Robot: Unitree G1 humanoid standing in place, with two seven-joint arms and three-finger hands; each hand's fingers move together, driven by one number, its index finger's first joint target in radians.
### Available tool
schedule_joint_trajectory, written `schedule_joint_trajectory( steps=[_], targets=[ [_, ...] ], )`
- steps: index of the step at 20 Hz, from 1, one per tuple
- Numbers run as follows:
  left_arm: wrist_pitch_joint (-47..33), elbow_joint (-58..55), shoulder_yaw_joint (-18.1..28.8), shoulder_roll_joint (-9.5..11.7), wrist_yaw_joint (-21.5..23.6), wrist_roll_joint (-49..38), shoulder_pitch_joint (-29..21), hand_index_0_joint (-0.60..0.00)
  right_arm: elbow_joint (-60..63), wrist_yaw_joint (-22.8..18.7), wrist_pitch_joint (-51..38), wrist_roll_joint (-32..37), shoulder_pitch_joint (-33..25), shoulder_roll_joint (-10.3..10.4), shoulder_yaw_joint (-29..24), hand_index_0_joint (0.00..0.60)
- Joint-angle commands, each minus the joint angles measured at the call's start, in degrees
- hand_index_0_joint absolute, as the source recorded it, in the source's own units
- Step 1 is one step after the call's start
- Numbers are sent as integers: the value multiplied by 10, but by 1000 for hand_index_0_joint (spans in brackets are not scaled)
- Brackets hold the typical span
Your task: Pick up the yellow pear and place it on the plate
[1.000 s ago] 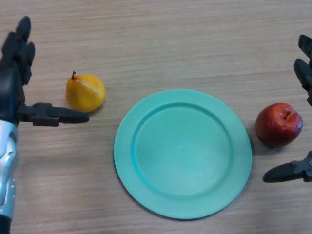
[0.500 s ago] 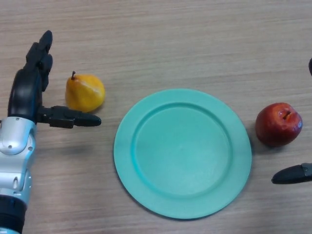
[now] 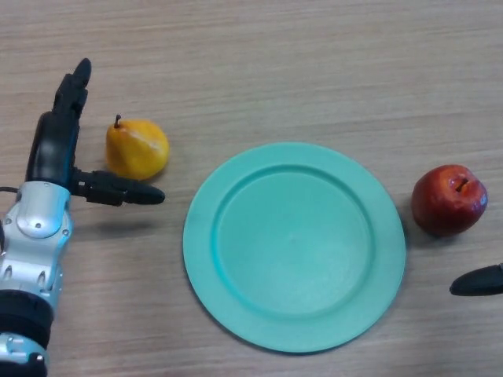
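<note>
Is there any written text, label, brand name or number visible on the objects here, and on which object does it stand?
None: no text shows on the yellow pear, the plate, the red apple, the table or the left hand.

We record a yellow pear (image 3: 137,148) shading to orange, with a dark stem; a plain teal-green plate (image 3: 295,245), unpatterned; a deep red apple (image 3: 449,199) with a brownish stem hollow; a light brown wood-grain table (image 3: 314,63); a black left hand (image 3: 63,149) on a silver wrist.
</note>
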Motion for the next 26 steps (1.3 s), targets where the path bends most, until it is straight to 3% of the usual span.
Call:
schedule_joint_trajectory(
  steps=[1,5,10,13,15,22,26],
  targets=[
    [-91,-1,8,15,36,17,-57,0,-41,-10,-73,18,-3,-9,-47,0],
    [-118,73,-8,4,71,64,-101,0,-54,-9,-67,24,7,-6,-64,0],
    [-113,104,-27,-9,117,125,-111,0,-54,-9,-81,17,10,-3,-81,0],
    [-109,111,-29,-8,141,147,-114,-400,-55,-9,-79,19,10,-3,-87,0],
    [-92,114,-31,-5,173,182,-113,-600,-53,-13,-83,18,5,-2,-91,0],
    [-91,30,-6,10,158,160,-74,-600,-51,-14,-84,13,5,-3,-73,0],
    [-25,-154,8,0,99,95,-10,-600,-51,-17,-80,10,4,-1,-64,0]
  ],
)
